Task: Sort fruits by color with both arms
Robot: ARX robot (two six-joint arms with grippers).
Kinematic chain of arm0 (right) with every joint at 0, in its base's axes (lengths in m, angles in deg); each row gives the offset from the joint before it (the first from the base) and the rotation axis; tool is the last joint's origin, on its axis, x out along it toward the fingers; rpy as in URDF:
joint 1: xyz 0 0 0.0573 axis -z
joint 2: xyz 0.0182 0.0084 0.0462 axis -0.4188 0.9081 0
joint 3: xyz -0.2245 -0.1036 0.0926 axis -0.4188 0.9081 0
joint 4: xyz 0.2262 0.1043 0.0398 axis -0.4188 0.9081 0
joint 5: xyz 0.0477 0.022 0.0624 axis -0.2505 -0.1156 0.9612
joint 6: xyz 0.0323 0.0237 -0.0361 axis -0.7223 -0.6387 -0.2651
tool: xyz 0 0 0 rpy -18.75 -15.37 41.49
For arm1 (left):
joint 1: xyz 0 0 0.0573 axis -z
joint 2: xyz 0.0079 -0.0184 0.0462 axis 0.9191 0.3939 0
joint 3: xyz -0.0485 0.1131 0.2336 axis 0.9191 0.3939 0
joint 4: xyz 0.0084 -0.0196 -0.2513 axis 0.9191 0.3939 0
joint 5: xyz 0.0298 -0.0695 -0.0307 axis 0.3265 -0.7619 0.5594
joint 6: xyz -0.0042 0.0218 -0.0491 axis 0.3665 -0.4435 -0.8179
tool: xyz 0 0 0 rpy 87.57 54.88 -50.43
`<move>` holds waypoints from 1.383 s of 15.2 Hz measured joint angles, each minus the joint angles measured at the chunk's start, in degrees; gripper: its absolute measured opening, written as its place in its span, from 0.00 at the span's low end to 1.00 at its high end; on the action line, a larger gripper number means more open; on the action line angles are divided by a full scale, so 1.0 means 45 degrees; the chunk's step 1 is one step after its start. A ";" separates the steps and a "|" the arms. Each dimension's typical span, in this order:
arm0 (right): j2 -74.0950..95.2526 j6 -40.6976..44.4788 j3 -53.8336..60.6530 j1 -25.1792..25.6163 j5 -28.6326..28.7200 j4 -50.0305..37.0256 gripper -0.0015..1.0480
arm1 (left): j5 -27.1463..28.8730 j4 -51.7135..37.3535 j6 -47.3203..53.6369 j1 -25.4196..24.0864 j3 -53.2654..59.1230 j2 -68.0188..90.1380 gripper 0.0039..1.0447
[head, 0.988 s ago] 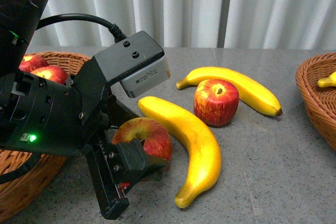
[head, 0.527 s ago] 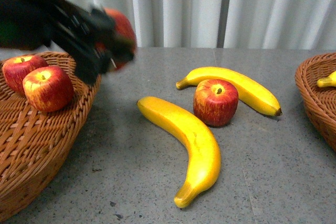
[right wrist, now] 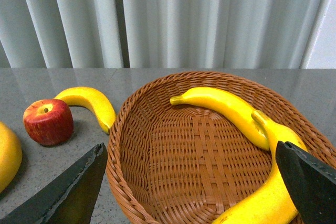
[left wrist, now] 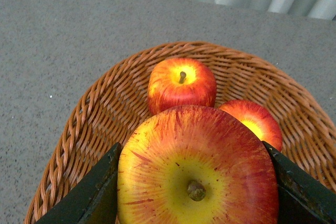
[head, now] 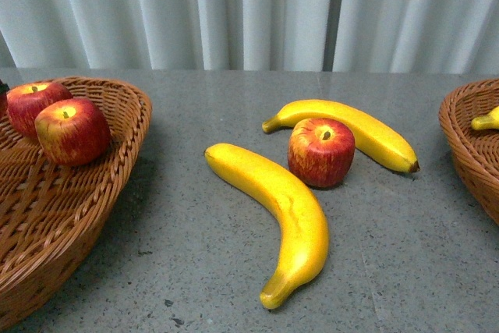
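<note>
My left gripper (left wrist: 195, 184) is shut on a red-and-yellow apple (left wrist: 197, 156), held stem-up over the left wicker basket (left wrist: 86, 111). Two more apples (left wrist: 181, 85) (left wrist: 255, 121) lie in that basket below it. On the table in the front view are one apple (head: 321, 151), a long banana (head: 290, 216) in front of it and another banana (head: 351, 129) behind it. My right gripper (right wrist: 191, 182) hangs open over the right basket (right wrist: 126, 135), which holds two bananas (right wrist: 226, 107) (right wrist: 273, 187). Neither arm shows in the front view.
The left basket (head: 117, 161) fills the front view's left side and the right basket (head: 464, 142) its right edge. Grey tabletop (head: 195, 271) lies between them, with a pale curtain (head: 249, 13) behind the table.
My left arm has lifted the apple off the table and swung left, out of the front view. The left basket's two apples now show unobstructed.
</note>
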 joint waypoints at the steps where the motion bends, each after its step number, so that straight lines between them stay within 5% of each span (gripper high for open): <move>1: -0.0005 0.0000 0.0000 0.0000 0.0000 0.0000 0.94 | 0.0121 0.0053 -0.0209 0.0000 0.0175 0.0000 0.65; 5: 0.0000 0.0000 0.0000 0.0000 0.0000 0.0000 0.94 | 0.0267 0.0165 -0.1171 0.0160 0.1137 -0.0019 0.65; 8: 0.0000 0.0000 0.0000 0.0000 0.0005 0.0000 0.94 | 0.0481 0.0500 -0.1418 0.0661 0.1433 -0.0923 0.96; 11: 0.0000 0.0000 0.0000 0.0000 0.0000 0.0000 0.94 | 0.0937 0.0821 -0.0981 0.1734 0.0607 -0.2108 0.94; 12: 0.0000 0.0000 0.0000 0.0000 0.0000 0.0005 0.94 | 0.0204 -0.0160 0.0170 0.2924 -0.0952 -0.1729 0.94; 17: 0.0000 0.0000 0.0000 0.0000 0.0000 0.0000 0.94 | -0.4061 0.0631 0.3449 0.4925 -0.3662 0.2769 0.94; 21: 0.0000 0.0005 0.0000 0.0000 0.0000 0.0000 0.94 | -0.4964 0.1321 0.5280 0.5790 -0.5255 0.5377 0.94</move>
